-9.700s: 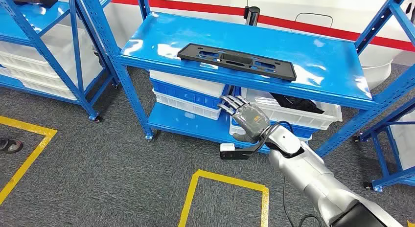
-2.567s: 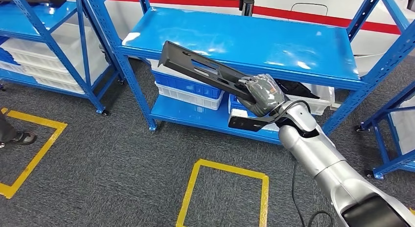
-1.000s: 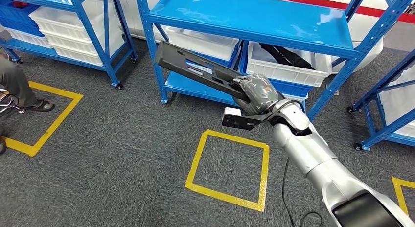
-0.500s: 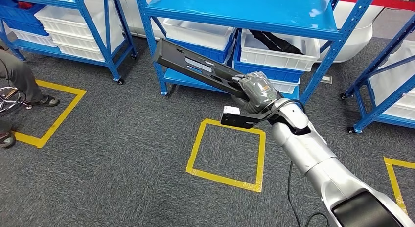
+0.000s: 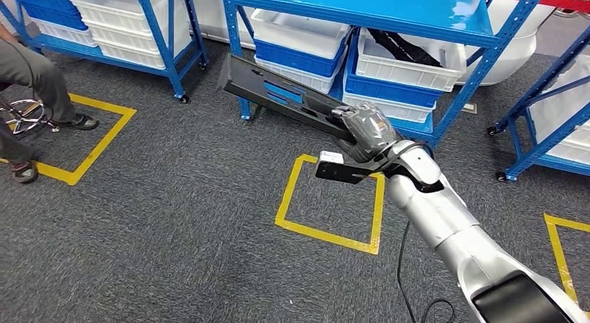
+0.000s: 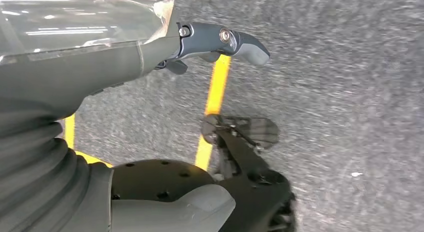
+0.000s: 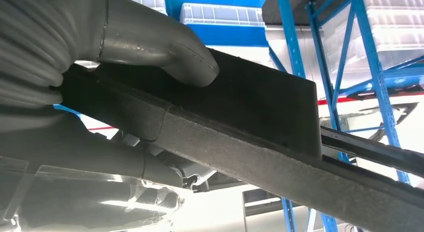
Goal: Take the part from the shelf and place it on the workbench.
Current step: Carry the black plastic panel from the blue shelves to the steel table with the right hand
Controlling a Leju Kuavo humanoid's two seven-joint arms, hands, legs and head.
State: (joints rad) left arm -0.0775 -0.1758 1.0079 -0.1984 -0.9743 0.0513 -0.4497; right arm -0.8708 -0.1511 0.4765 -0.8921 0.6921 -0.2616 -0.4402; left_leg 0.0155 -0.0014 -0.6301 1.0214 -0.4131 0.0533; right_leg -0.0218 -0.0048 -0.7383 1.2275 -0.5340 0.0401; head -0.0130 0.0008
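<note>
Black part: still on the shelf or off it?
Off it. The right hand grips one end of the black part, which slants out over the carpet in front of the blue shelf.

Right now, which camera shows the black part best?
The head view: the whole long black part shows there, slots included, tilted up from the right robot hand that grips one end. The right wrist view shows a close stretch of its edge under the thumb. The left wrist view looks at carpet, not the part.
</note>
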